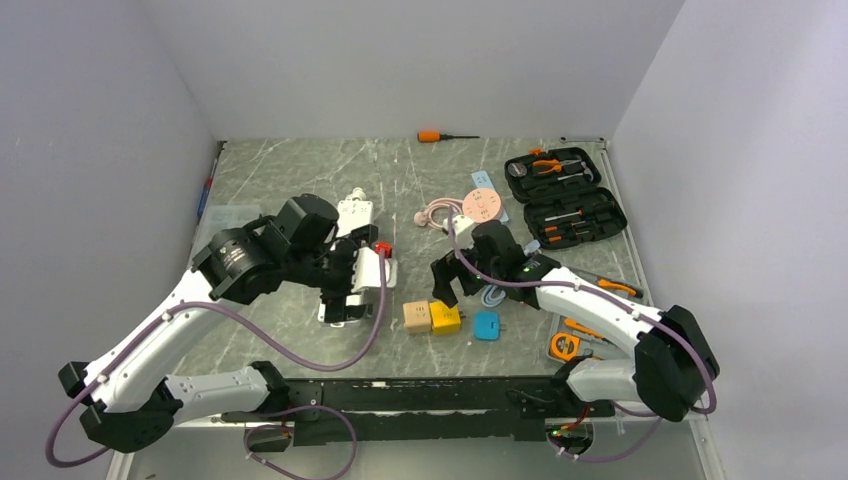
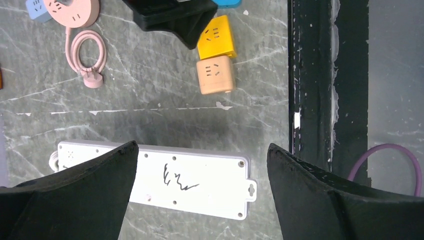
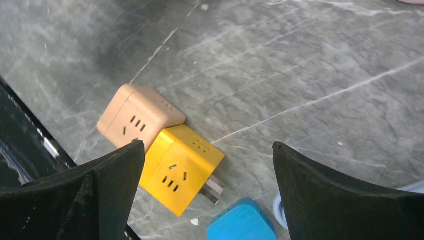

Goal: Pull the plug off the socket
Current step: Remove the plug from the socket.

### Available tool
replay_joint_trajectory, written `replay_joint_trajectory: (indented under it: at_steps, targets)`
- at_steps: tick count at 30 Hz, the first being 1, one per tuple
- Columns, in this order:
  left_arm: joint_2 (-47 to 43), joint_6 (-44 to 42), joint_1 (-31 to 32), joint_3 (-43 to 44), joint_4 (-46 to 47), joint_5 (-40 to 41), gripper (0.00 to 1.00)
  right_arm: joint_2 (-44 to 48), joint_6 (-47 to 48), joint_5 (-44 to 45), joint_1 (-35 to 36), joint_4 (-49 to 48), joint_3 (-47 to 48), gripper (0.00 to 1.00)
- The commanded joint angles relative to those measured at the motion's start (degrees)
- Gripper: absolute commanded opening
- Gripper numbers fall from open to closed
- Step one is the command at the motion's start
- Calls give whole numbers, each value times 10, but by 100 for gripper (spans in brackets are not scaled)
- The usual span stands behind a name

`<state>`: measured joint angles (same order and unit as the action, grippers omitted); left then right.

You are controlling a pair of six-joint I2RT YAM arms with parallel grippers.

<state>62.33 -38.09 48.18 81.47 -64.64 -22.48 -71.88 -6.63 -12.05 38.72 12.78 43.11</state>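
Note:
A long white strip lies lengthwise on the marble table, mostly covered by my left arm. In the left wrist view it shows its plain back (image 2: 200, 177), with screw holes, a black scribble and a hanging tab. My left gripper (image 2: 202, 146) hovers open above it, one finger past each end of the visible stretch, nothing between them; from above it sits here (image 1: 345, 285). The plug and socket are the joined tan and yellow cubes. My right gripper (image 3: 208, 145) is open and empty over the table beside a yellow cube adapter (image 3: 180, 170); from above it sits here (image 1: 452, 288).
A tan cube (image 1: 417, 317) touches the yellow cube (image 1: 446, 319); a blue adapter (image 1: 487, 325) lies to their right. A round pink disc (image 1: 484, 206) with coiled cable, an open tool case (image 1: 565, 195), a tape measure (image 1: 565, 347) and an orange screwdriver (image 1: 440, 136) lie around. The black rail (image 2: 312, 85) runs along the near edge.

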Motion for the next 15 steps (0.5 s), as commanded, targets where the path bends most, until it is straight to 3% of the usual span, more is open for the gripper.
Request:
replay_joint_trajectory:
  at_steps: [1,9,15]
  targets:
    - [-16,-46,-6,28,-30,11,99,-16,103,-15,39,59,50,100]
    - [-33,-110,-5,95,-72,11,99,-43,161,-19,112,160,89,100]
    - [-46,-100,-5,82,-60,6,99,-93,166,33,157,202,97,100]
